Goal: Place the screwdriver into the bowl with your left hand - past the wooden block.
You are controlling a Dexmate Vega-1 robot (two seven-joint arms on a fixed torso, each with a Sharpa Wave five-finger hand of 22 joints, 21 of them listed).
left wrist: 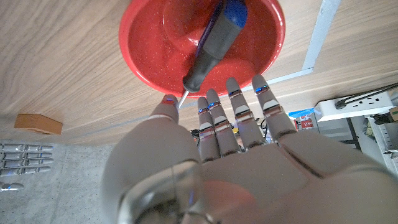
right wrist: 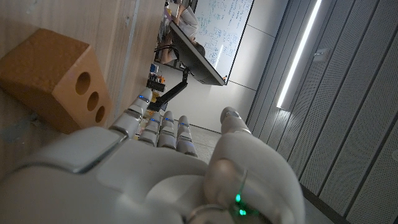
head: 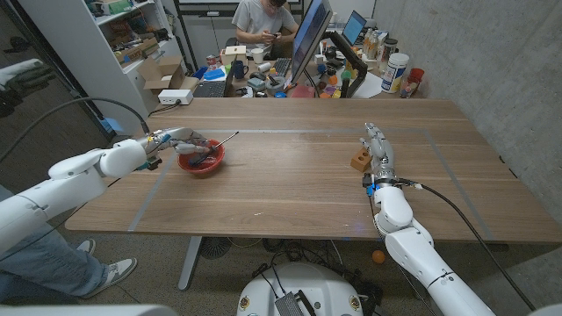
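Observation:
A red bowl (head: 188, 166) stands on the left part of the wooden table. The screwdriver (head: 225, 140) lies in it, its black and blue handle (left wrist: 211, 50) in the bowl (left wrist: 143, 37) and its thin shaft jutting over the rim. My left hand (head: 174, 139) hovers at the bowl's left edge, fingers (left wrist: 239, 106) stretched out and apart, holding nothing. A small wooden block (head: 360, 161) with holes (right wrist: 50, 74) sits to the right of the table's middle. My right hand (head: 378, 149) stands beside the block, fingers straight.
Pale tape lines (head: 290, 132) mark a rectangle on the table. Behind the far edge are a power strip (head: 176, 97), boxes, a monitor (head: 309, 39) and a seated person (head: 263, 22). A person's leg and shoe (head: 118, 268) are at the table's left front corner.

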